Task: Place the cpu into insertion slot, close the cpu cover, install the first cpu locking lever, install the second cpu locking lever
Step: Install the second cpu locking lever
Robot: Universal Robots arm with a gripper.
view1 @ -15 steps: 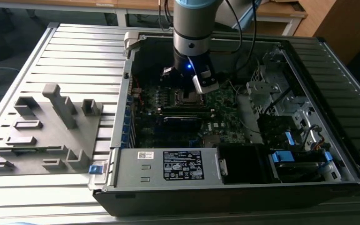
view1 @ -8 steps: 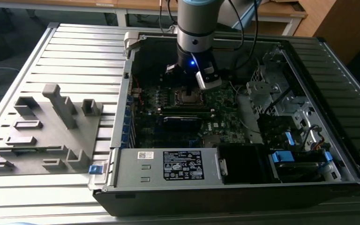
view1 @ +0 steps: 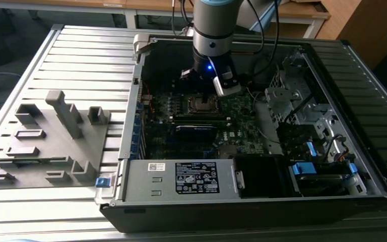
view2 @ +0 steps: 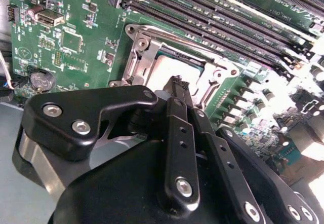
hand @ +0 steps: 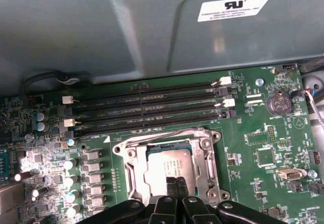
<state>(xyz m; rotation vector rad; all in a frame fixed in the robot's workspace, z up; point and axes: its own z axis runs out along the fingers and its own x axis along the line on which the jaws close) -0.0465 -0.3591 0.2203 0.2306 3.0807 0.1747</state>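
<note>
The cpu, a grey metal square, lies in the insertion slot on the green motherboard. The silver cpu cover lies flat as a frame around the chip, and the chip's top shows through its cut-out. In both wrist views my gripper is shut, its black fingertips pressed together directly over the chip's edge and the frame, with nothing visible between them. In the exterior view the arm stands upright over the socket with the gripper just above it. I cannot make out how the locking levers stand.
Long black memory slots run beside the socket, and a coin battery sits further along. The grey case wall rises behind. A grey labelled power supply box fills the case's near end. A grey fixture tray lies at the exterior view's left.
</note>
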